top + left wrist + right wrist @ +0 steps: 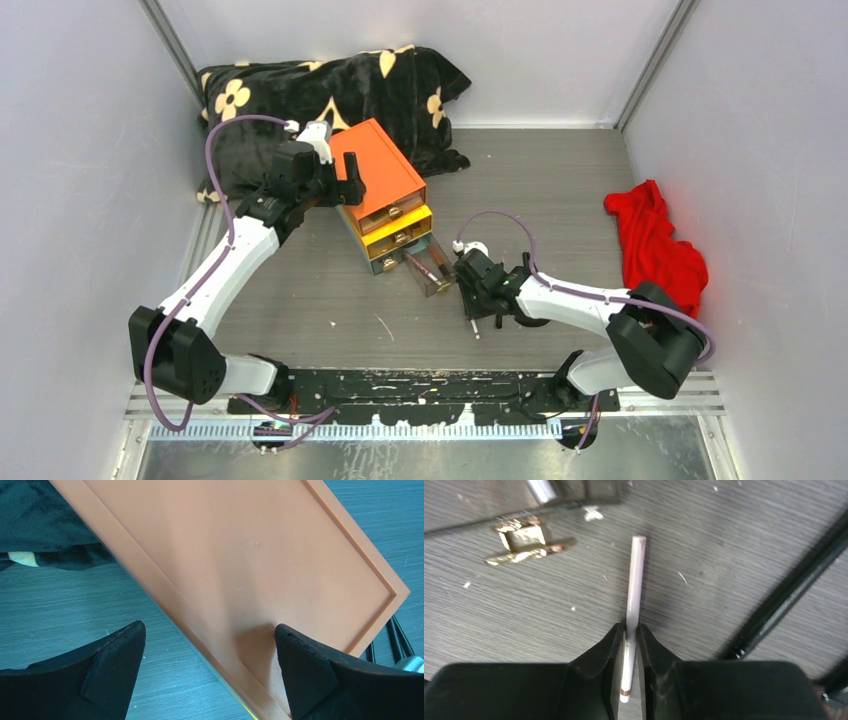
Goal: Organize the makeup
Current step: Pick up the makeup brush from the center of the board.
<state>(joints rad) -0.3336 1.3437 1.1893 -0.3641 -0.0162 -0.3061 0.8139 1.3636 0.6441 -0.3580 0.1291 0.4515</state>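
My right gripper (470, 292) (628, 630) is shut on a thin white makeup pencil (634, 580) (474, 328), held low over the grey table just in front of the pulled-out clear bottom drawer (430, 270). The drawer's gold handle (526, 542) is up left of the pencil tip. A slim black brush handle (789, 592) lies on the table to the right. My left gripper (350, 178) (210, 650) is open and straddles the edge of the box's orange top (260, 555); one finger (305, 665) is over the lid. The pink palette is out of view.
The drawer box (385, 195) stands at centre back with its bottom drawer open. A black flowered blanket (330, 85) lies behind it. A red cloth (655, 245) lies at the right. Black slim handles (397, 640) show past the box's corner.
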